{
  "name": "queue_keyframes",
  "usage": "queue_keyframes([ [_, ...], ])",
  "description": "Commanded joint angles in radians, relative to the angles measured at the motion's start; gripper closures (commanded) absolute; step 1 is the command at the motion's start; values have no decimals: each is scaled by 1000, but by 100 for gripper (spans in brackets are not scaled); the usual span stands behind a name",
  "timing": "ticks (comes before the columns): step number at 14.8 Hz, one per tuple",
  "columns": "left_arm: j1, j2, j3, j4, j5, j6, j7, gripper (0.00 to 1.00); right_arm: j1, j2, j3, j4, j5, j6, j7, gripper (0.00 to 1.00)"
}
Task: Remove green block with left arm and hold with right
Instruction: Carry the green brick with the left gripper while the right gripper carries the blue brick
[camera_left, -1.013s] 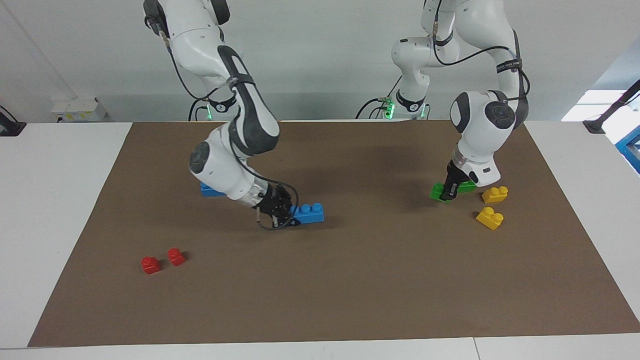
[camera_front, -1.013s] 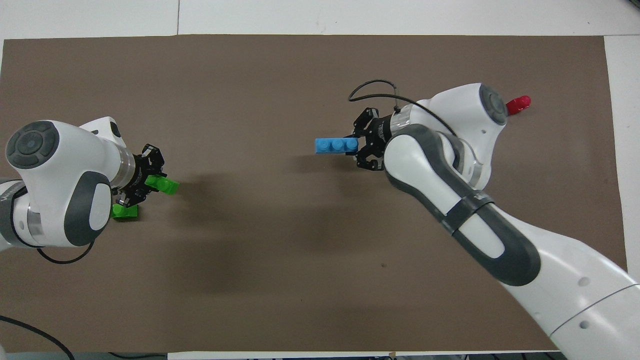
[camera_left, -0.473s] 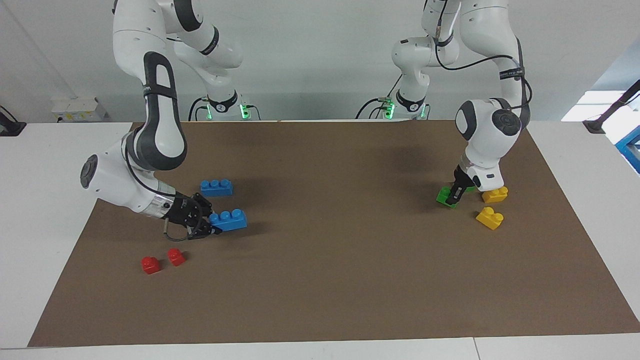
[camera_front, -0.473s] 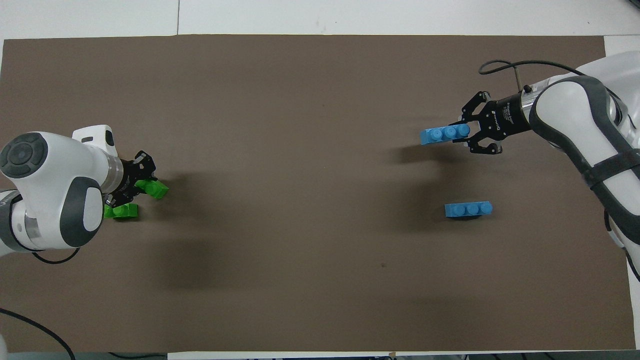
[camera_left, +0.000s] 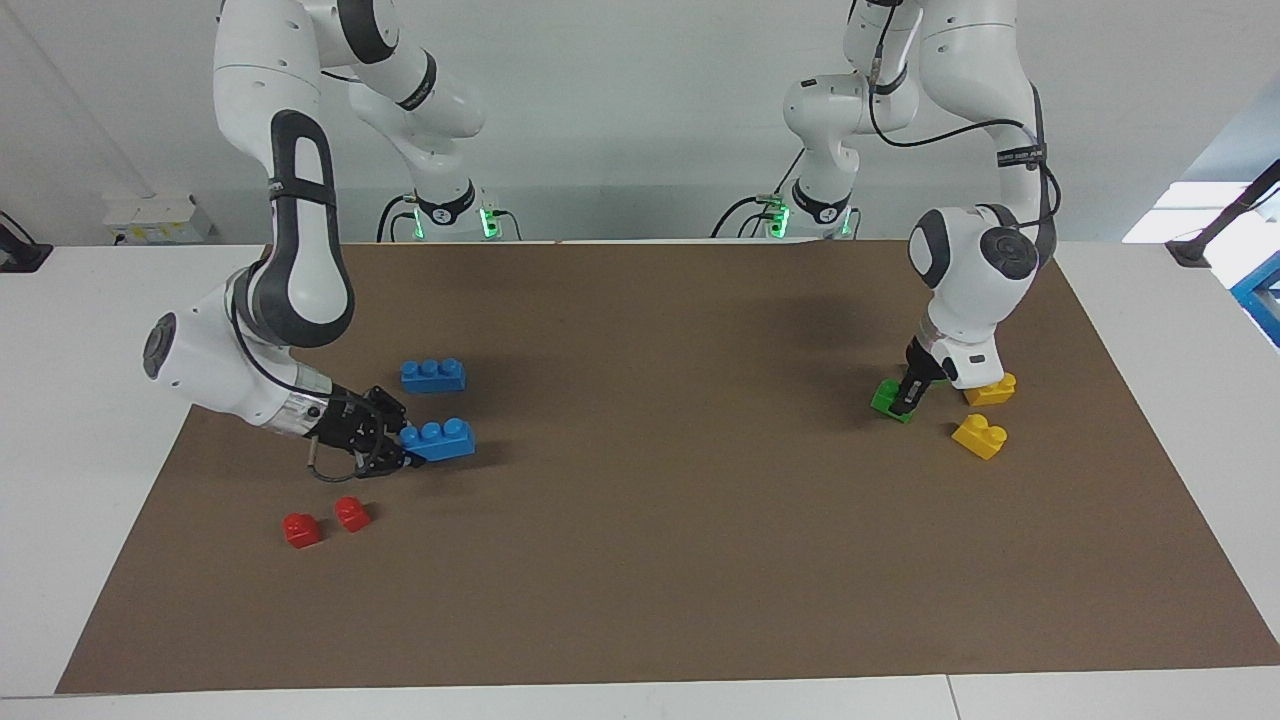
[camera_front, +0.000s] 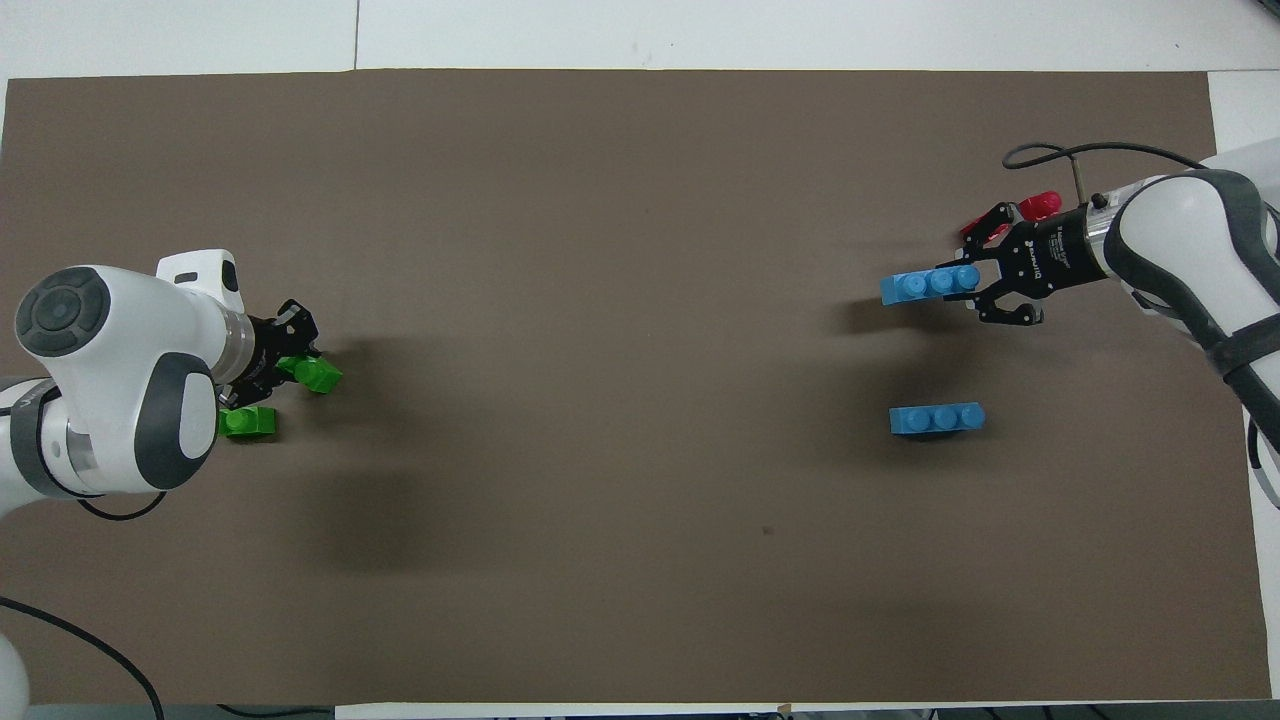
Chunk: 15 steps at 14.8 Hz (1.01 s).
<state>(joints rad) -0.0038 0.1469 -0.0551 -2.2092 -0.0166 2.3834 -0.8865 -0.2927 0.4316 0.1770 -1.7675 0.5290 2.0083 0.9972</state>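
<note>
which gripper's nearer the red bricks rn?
Right. The right gripper, holding a blue brick, is low over the mat beside the two red bricks. The left gripper is at the green block, at the left arm's end of the table.

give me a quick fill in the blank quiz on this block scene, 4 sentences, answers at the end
1. The right gripper holds a ____ brick with three studs.
2. The left gripper is closed on a ____ block.
3. Two small ____ bricks lie at the right arm's end of the table.
4. The number of yellow bricks beside the left gripper is ____.

Missing words: blue; green; red; two
</note>
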Motion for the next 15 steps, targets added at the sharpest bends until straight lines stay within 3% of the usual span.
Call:
queue_keyframes([
  [1,16,17,-9,-14,3,42,23,100,-2,-30,16,-38,-15,17,-14,100],
  [2,16,17,-9,-11,3,37,23,82,0,-31,16,-38,-15,17,-11,100],
  [3,15,17,-9,-6,3,30,23,13,1,-31,16,-39,-15,15,-6,100],
  [4,13,16,-9,-3,3,19,27,0,1,-31,16,-43,-15,15,-3,100],
  [7,15,-4,-9,31,3,-50,83,0,7,-40,15,-73,-15,29,26,100],
  [15,15,-36,-3,321,7,-397,148,0,7,-79,16,-220,-18,191,77,100],
])
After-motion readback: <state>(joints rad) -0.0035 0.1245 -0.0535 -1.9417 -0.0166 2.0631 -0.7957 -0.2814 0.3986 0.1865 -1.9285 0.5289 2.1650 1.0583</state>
